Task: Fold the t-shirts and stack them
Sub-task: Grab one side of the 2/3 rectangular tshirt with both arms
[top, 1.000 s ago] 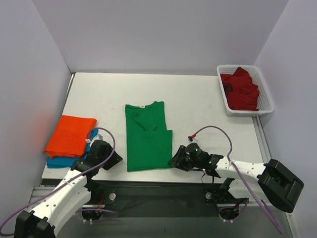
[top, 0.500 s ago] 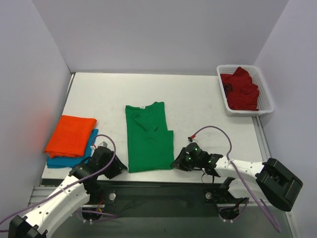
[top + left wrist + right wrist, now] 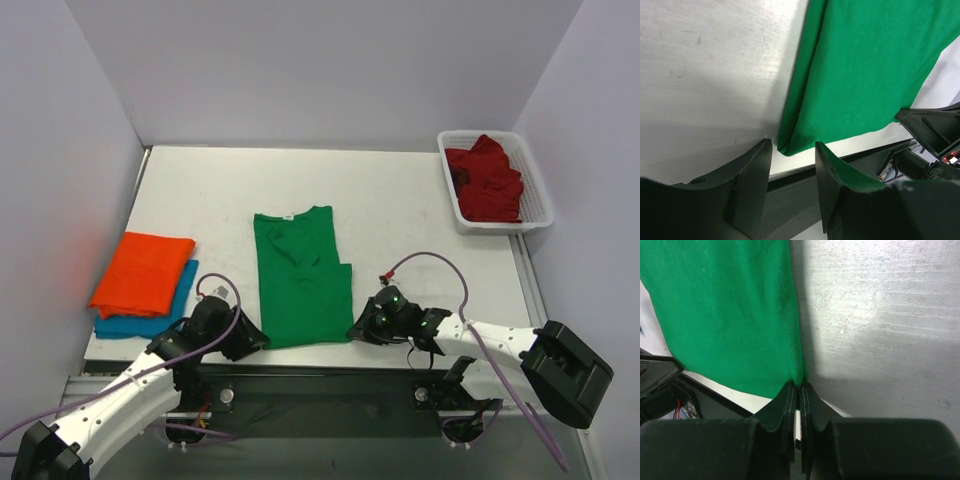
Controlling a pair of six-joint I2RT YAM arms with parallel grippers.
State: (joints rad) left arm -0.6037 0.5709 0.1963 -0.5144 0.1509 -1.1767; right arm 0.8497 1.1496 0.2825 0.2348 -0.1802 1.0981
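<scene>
The bright green t-shirt (image 3: 298, 280) lies flat, folded lengthwise, on the middle of the table. My left gripper (image 3: 254, 340) is open at the shirt's near left corner (image 3: 790, 147); the corner lies just ahead of the gap between the jaws. My right gripper (image 3: 356, 329) is shut on the shirt's near right corner (image 3: 799, 377). The orange t-shirt (image 3: 142, 272) lies folded on the blue t-shirt (image 3: 130, 322) at the left. The dark red t-shirt (image 3: 487, 180) is crumpled in the basket.
The white mesh basket (image 3: 534, 185) stands at the back right. The table's near edge (image 3: 300, 352) runs just under both grippers. Purple cables loop over both arms.
My left gripper has moved right, from beside the orange and blue stack to the green shirt's near left corner. My right gripper has stayed at the near right corner.
</scene>
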